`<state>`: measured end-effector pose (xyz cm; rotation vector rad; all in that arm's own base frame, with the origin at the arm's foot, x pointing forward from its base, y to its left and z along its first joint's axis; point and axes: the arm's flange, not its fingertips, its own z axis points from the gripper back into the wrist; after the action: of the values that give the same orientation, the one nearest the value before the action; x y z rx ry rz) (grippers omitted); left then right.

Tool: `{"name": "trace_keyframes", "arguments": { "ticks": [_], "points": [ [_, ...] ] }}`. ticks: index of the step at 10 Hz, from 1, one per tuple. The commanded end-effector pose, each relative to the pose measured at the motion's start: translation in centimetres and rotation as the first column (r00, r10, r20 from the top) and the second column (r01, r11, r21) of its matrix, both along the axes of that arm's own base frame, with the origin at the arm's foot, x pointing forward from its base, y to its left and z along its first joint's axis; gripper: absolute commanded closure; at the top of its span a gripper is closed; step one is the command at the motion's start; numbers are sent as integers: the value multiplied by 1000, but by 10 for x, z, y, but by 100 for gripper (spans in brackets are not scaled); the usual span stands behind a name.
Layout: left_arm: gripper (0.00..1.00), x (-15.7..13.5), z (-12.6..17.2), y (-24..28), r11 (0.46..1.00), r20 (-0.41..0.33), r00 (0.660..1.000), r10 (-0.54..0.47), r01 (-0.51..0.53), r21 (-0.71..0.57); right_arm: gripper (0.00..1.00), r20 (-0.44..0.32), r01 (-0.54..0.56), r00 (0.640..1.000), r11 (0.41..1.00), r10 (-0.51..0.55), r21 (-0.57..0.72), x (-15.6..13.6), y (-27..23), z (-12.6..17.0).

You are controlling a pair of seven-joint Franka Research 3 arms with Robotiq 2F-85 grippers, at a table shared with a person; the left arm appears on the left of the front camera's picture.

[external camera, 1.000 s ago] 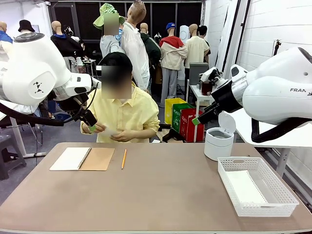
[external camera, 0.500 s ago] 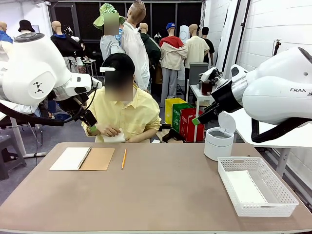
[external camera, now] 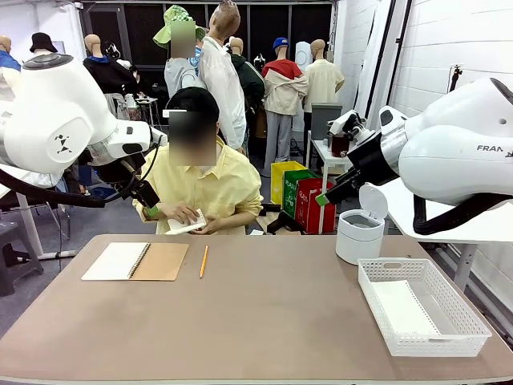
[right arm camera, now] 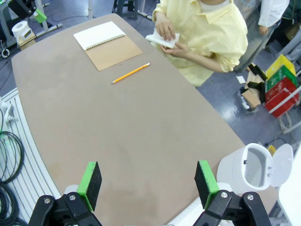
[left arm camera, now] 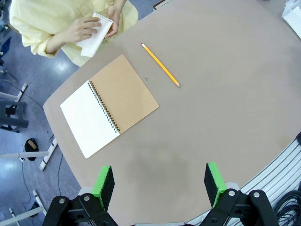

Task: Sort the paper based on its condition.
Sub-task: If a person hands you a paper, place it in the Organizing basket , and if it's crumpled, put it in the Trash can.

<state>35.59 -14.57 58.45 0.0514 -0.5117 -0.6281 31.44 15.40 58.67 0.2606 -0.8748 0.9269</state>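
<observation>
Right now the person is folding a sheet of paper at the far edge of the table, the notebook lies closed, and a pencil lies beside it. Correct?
Not quite: the notebook lies open, as the left wrist view shows. The person's hands do hold a sheet of paper at the far edge of the table, and the pencil lies beside the notebook.

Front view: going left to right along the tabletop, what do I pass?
Notebook → pencil → bin → basket.
</observation>
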Motion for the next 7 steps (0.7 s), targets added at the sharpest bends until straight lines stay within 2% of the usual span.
{"name": "trace_keyframes", "arguments": {
  "ticks": [1, 7],
  "points": [
    [0, 0, 1, 1, 1000, 4, 1000, 1, -1, -4, 0, 2, 3, 1000, 1000, -3, -5, 0, 1, 0],
    [0, 0, 1, 1, 1000, 4, 1000, 1, -1, -4, 0, 2, 3, 1000, 1000, -3, -5, 0, 1, 0]
  ]
}}
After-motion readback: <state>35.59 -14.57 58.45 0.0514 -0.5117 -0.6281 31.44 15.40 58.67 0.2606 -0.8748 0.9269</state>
